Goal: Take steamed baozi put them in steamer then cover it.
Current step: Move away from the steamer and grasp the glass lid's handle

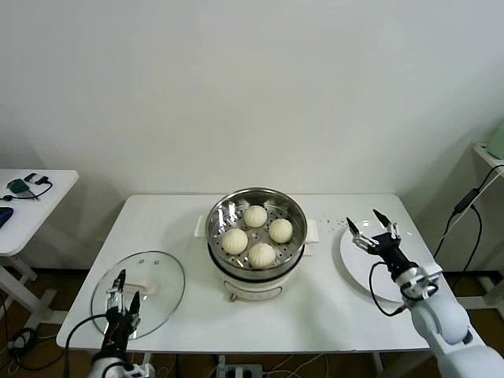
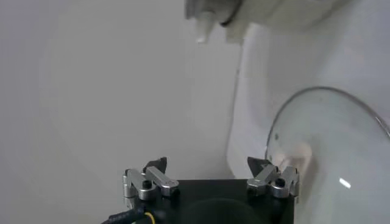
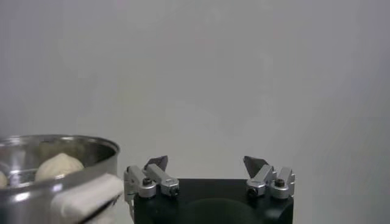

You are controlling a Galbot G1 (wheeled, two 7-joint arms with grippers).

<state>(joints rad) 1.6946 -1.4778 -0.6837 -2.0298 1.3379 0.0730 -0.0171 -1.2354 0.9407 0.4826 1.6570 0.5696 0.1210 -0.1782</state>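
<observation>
Closest to me, at the near left edge of the worktop (image 1: 331, 315), my left gripper (image 1: 124, 299) hangs over the near side of the cover (image 1: 138, 293), which lies flat on the worktop well apart from the steamer (image 1: 256, 236). In the left wrist view the gripper (image 2: 210, 173) has its jaws spread wide with nothing between them, and the cover (image 2: 332, 158) sits just beyond one fingertip; its white handle (image 2: 297, 159) is partly hidden behind that finger, so I cannot tell whether anything touches.

On the right side, my right gripper (image 1: 373, 229) hovers above the white plate (image 1: 366, 264), also wide open and empty. The right wrist view confirms the gap (image 3: 207, 171) and shows the steamer (image 3: 55, 182) off to one side, cut off by the frame edge, with one bun (image 3: 58, 165) peeking over its rim.

Farther back, in the middle of the worktop, the steamer holds all four steamed baozi (image 1: 257, 231) on its perforated tray, uncovered. The arm behind the left gripper is mostly cut off at the frame's lower edge.
</observation>
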